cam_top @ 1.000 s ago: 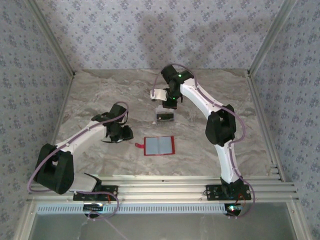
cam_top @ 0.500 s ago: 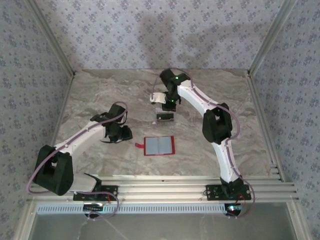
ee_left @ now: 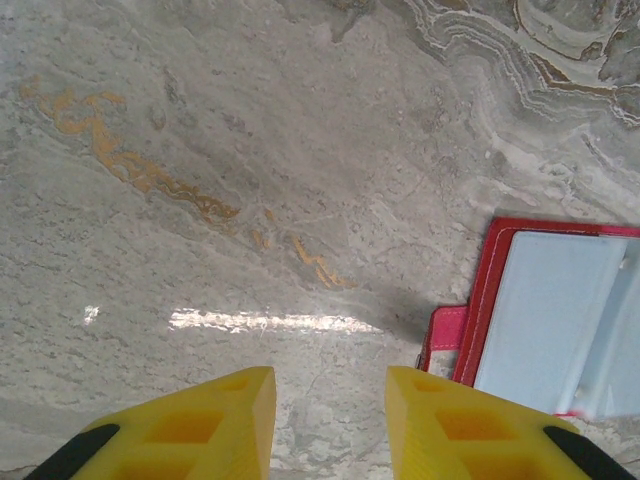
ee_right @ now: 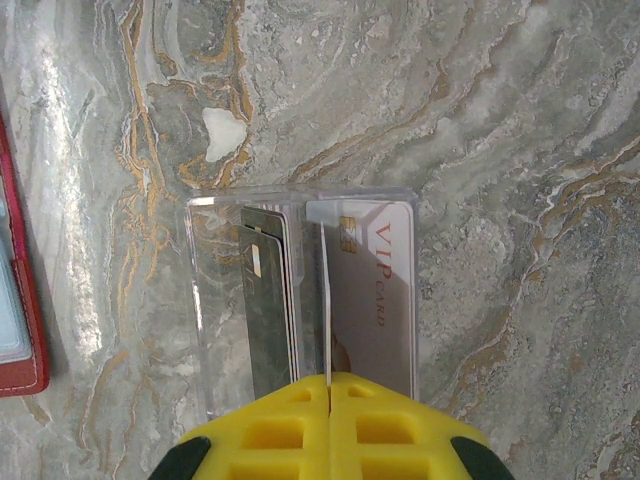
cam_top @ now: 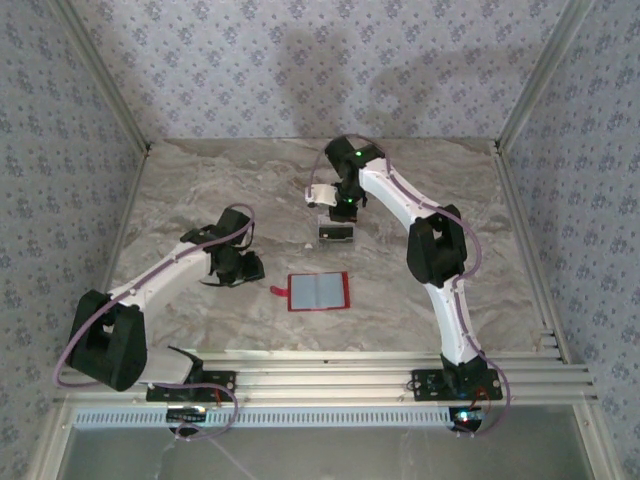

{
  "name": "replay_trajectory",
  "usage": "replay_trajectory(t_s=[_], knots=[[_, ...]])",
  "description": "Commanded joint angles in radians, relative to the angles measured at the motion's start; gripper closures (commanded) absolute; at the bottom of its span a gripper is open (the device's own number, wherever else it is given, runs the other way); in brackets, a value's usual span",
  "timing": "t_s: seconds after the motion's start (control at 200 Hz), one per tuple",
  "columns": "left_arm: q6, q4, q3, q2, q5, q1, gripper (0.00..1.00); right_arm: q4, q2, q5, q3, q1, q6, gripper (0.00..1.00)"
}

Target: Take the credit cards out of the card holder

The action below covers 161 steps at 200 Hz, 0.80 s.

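Marble counter [cam_top: 200, 190] is spread across the whole scene. The left gripper [ee_left: 330, 400], jaws parted and empty, is held over bare stone just beside the card holder [cam_top: 318, 291], which is laid open and flat. The right gripper [ee_right: 328, 385] is held with jaws pressed together over a clear plastic case [ee_right: 215, 300], in which the credit cards [ee_right: 375, 290] are seen, clear of the holder.

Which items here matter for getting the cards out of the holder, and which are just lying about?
Job:
- flat red bifold card holder, lying open
- thin rectangular credit cards, one pale "VIP" face, others darker
- clear plastic case around the cards

Lying about:
- small white fleck on the marble table
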Motion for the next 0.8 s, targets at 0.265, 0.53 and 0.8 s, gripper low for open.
replay_trajectory(t_s=[0.265,0.53,0.8], knots=[[-0.001,-0.024,-0.003,-0.031,0.002,0.005,0.64,0.045,-0.018,0.074,0.010,0.000,-0.090,0.70],[0.021,0.009,0.010,-0.017,-0.045,0.004,0.42,0.178,-0.172,0.055,-0.167,-0.032,0.007,0.58],[0.080,0.064,0.070,0.055,-0.168,0.007,0.00,0.383,-0.422,0.045,-0.507,-0.092,0.160,0.00]])
